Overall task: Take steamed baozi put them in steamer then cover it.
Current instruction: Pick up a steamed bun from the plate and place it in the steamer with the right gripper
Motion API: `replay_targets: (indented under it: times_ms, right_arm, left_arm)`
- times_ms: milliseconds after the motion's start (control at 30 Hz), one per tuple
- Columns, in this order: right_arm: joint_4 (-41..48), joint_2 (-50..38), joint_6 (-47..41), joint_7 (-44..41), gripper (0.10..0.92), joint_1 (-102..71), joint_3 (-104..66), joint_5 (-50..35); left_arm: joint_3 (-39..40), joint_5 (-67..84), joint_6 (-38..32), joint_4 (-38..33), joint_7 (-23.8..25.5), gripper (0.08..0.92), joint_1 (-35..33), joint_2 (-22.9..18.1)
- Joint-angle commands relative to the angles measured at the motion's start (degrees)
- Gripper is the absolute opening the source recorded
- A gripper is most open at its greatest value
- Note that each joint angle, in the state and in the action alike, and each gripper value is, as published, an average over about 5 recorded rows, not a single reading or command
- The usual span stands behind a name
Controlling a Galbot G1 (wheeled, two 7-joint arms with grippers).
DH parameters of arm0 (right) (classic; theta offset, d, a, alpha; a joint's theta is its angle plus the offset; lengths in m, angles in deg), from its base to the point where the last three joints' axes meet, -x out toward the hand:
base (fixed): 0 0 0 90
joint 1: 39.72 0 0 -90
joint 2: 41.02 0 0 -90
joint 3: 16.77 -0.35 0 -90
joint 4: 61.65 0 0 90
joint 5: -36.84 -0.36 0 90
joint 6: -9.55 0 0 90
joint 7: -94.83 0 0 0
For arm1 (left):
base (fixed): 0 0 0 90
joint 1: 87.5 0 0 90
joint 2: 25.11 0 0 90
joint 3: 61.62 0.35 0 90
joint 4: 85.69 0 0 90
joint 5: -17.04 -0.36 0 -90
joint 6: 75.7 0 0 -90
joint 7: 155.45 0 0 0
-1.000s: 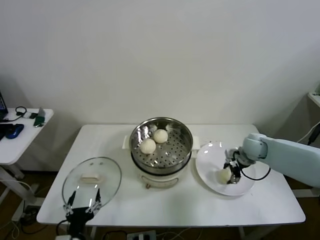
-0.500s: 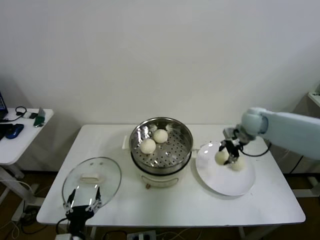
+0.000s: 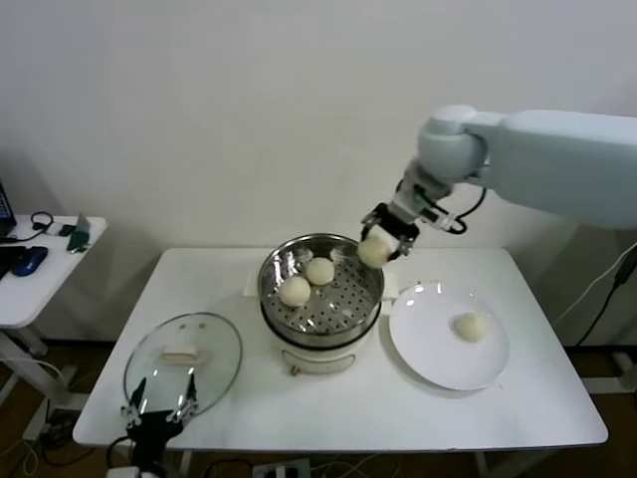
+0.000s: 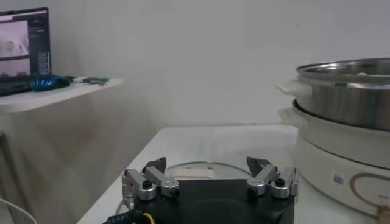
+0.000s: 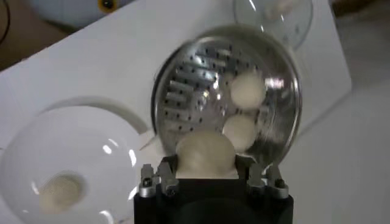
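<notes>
My right pincer pinches a baozi above the steamer; my left pincer waits spread wide.

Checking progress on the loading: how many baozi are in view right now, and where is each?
4. Two baozi lie in the steamer; one is held in the right pincer above the steamer's rim; one remains on the white plate.

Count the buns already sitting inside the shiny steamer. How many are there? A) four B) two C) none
B: two buns lie on the steamer's perforated floor, a third is held in the right end effector above the rim, and one bun is on the white plate.
</notes>
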Motion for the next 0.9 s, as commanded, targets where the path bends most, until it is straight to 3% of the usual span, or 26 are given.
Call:
replay_targets:
  times_ms: [33,700,900]
  right_arm:
    - [-4.32,11.01,10.68,6.26,0.635,-8.0,-0.71,14.84]
    - [10.92,15.82,10.94,10.58,0.638,-21.43,-0.72,21.07]
    - [11.59,15.31,11.58,10.85,0.738,-18.49,-1.44,17.24]
  left_arm:
    - [-0.55,-0.28,0.06,-0.38,0.0,0.823,0.47,-0.22]
    - [-0.66,0.26,0.07,-0.67,0.13,0.823,0.64,-0.04]
    - [-0.8,0.33,0.07,-0.92,0.13,0.823,0.43,0.17]
